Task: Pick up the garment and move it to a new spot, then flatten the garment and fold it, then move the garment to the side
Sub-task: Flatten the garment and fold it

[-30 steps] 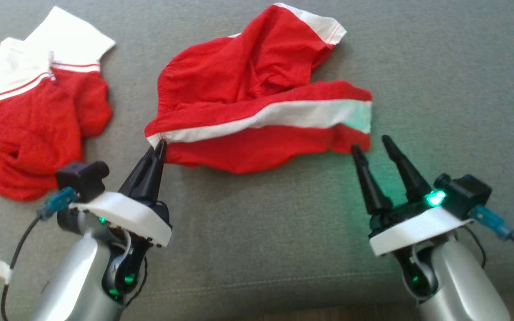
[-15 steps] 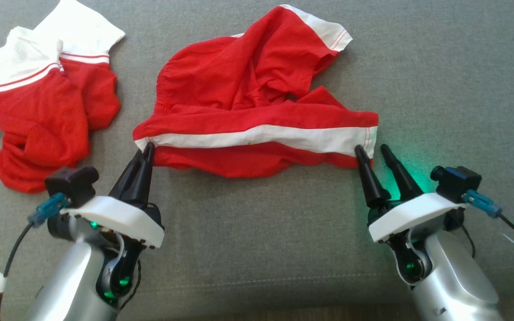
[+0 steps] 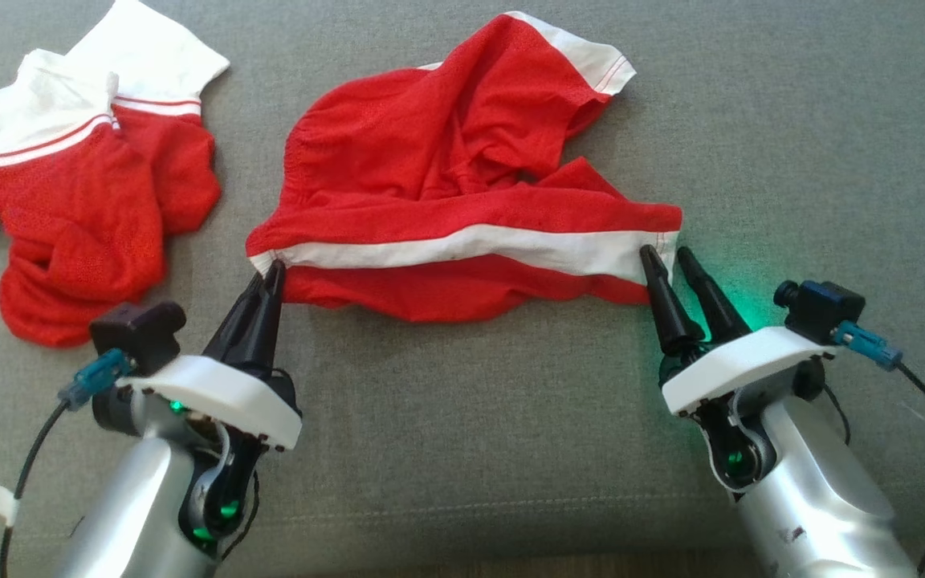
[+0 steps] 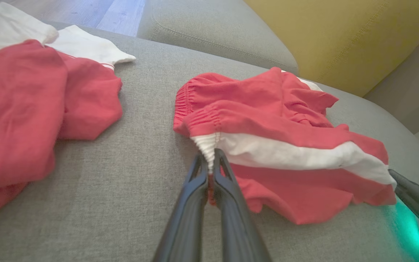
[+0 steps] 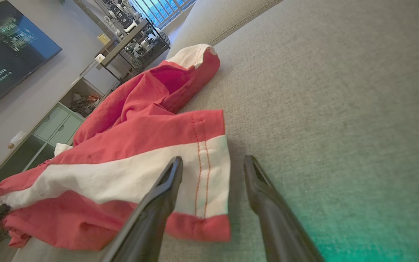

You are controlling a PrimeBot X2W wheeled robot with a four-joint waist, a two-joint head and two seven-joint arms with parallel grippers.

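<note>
Plainly, in the head view the garment [image 3: 446,185], red shorts with a white side stripe, lies crumpled mid-way across the grey sofa seat [image 3: 792,120]. A second red-and-white garment [image 3: 69,217] lies well apart at the left. The left gripper [image 3: 272,271] is pinched tight on the waistband end of the stripe. The right gripper [image 3: 665,253] stands at the leg hem with its fingers apart.

In the left wrist view the two fingers meet on the gathered white elastic, with cloth squeezed between them.

In the right wrist view the stitched hem lies between the spread fingers, one over the white stripe and the other over bare seat, with nothing clamped yet.

The cloth looks thin, light and limp, so it will probably sag and bunch. The waistband and the double-stitched hem seem the firmest holds, and drawing it taut between them should flatten it.
</note>
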